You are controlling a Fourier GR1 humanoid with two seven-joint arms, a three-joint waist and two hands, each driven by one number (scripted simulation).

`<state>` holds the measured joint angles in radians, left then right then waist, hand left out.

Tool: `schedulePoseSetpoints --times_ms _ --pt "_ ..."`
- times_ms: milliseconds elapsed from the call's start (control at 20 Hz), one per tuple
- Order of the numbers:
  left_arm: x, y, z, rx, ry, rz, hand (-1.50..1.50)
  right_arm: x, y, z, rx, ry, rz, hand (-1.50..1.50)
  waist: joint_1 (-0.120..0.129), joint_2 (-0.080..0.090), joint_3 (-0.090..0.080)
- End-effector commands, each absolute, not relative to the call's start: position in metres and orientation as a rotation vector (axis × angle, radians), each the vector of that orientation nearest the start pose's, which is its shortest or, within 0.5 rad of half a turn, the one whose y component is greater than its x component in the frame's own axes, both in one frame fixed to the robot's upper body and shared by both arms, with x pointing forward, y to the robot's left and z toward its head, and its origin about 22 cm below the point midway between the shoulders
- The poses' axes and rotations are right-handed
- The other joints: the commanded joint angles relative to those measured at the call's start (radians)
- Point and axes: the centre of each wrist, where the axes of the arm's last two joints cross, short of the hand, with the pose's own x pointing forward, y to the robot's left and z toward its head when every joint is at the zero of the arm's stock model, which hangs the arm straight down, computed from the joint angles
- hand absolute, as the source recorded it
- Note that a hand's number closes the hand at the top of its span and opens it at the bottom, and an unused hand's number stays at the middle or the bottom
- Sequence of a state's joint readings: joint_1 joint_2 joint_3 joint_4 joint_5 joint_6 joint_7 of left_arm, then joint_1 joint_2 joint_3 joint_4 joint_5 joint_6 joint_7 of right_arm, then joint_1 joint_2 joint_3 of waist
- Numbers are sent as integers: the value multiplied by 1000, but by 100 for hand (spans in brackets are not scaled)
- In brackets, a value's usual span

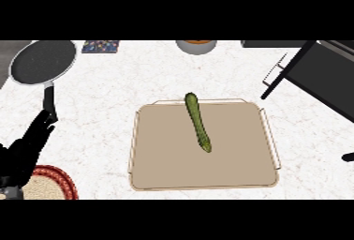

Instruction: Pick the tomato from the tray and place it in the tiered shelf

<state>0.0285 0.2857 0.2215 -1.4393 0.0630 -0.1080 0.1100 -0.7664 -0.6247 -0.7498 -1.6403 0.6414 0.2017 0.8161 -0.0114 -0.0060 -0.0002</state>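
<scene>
A beige tray (166,159) lies in the middle of the counter. On it I see no tomato, only a long green vegetable (198,121) that looks like a cucumber, lying from the tray's far edge toward its middle. The black tiered shelf (314,70) stands at the upper right. My left hand (27,145) rests at the lower left edge with its fingers straight and pointing up, left of the tray and apart from it. At the right edge only a small black bit of my right hand (348,157) shows, right of the tray.
A dark frying pan (41,63) sits at the upper left, its handle pointing toward my left hand. A red-rimmed woven mat (52,183) lies at the lower left. A grey bowl (197,46) and a colourful flat item (101,46) are at the far edge.
</scene>
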Motion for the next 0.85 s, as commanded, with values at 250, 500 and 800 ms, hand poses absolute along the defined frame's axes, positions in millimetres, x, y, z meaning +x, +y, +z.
schedulePoseSetpoints --times_ms 250,500,800 --pt "226 360 0 286 -1302 -23 0 129 -433 396 -1287 -1357 -509 -150 -34 -9 0" --pt "210 368 -6 310 -1297 13 0 70 -450 398 -1287 -1304 -486 -150 -63 -20 0" --pt "192 372 -15 346 -1262 50 0 10 -477 413 -1296 -1336 -426 -150 -112 -36 0"
